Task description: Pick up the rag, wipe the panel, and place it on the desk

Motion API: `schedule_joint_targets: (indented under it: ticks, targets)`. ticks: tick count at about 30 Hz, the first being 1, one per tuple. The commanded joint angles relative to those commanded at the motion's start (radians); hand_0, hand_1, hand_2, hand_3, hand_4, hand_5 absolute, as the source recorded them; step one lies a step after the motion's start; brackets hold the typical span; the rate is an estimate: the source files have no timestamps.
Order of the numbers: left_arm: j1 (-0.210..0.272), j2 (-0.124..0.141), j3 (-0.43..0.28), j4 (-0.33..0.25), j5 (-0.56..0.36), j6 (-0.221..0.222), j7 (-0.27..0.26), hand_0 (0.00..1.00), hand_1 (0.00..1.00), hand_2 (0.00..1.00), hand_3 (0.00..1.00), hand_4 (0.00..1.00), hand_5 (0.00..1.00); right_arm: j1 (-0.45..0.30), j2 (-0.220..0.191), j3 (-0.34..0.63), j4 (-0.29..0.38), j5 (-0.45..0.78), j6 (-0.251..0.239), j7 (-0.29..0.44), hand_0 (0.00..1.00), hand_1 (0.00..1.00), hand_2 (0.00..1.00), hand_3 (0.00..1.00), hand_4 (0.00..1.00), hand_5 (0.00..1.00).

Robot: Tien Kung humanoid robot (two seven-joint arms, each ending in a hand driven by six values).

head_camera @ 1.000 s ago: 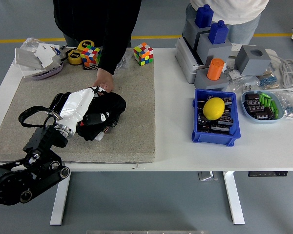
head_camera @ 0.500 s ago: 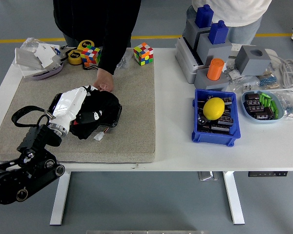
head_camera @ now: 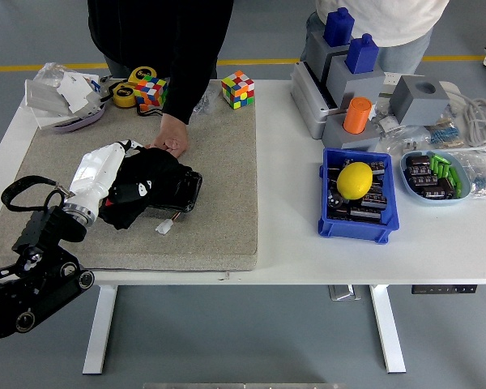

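Clearly the black rag (head_camera: 150, 186) was a soft, light thing, bunched in folds on the glossy black panel (head_camera: 219, 162), left of its middle. It would crumple and drag rather than slide as 1 stiff piece, so a broad grasp over the bunched middle looked the surest hold; a pinch at an edge would likely only trail the rest behind. The left hand (head_camera: 105, 174), in its white shell, lay on the rag's left side, pressed into the cloth. Its fingers were buried in the folds, gripping the cloth. A small white plug (head_camera: 164, 228) showed just near of the rag.

A person's hand (head_camera: 172, 142) rested on the panel at the rag's far edge. By count there were 1 rag, 1 panel, 2 puzzle cubes (head_camera: 237, 88) at the beige mat's far side, 1 blue bin (head_camera: 352, 223) holding 1 yellow lemon (head_camera: 355, 180), and 1 orange cylinder (head_camera: 357, 115) farther back. The right arm was out of view.
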Motion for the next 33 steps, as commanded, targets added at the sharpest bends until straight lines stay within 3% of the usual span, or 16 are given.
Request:
schedule_joint_targets:
  ticks: [33]
  targets:
    - [0.033, 0.042, -0.126, 0.091, 0.005, -0.010, -0.008, 0.198, 0.114, 0.396, 0.673, 0.626, 0.042, -0.002, 0.002, 0.002, 0.001, -0.003, 0.000, -0.004, 0.723, 0.655, 0.680, 0.631, 0.998, 0.608]
